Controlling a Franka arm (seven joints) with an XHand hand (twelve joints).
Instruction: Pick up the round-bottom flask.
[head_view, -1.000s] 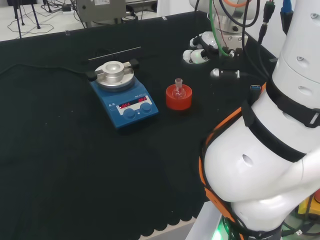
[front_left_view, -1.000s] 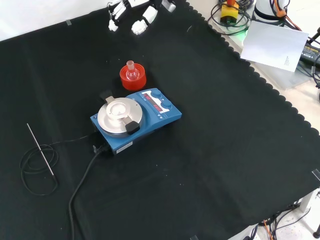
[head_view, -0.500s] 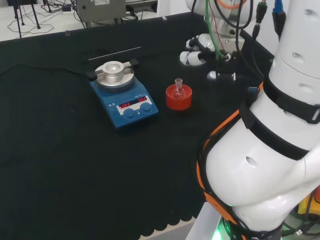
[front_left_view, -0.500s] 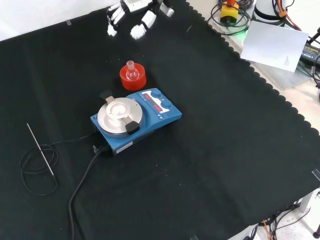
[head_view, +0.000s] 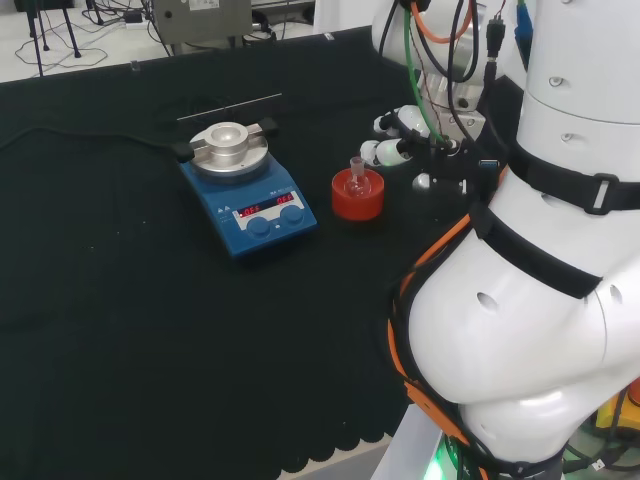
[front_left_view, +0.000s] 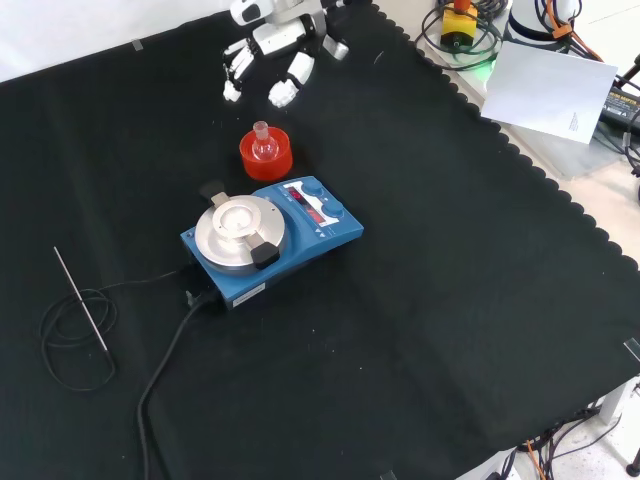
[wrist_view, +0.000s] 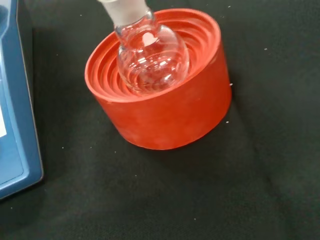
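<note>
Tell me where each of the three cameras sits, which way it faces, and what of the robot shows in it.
Head view: behind and above the arm's base, looking over the white arm links at the bench; the hand hovers right of the round-bottom flask.
Front view: across the bench, looking down on the cloth; the hand enters from the top.
Wrist view: at the wrist, close on the round-bottom flask in its red stand.
Head and front views share the blue hotplate; its edge also shows in the wrist view.

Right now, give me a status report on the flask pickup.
Robot hand open, holding nothing, short of the flask. Round-bottom flask upright in its red ribbed stand, untouched. Blue hotplate sits beside the stand; nothing between robot hand and flask.
</note>
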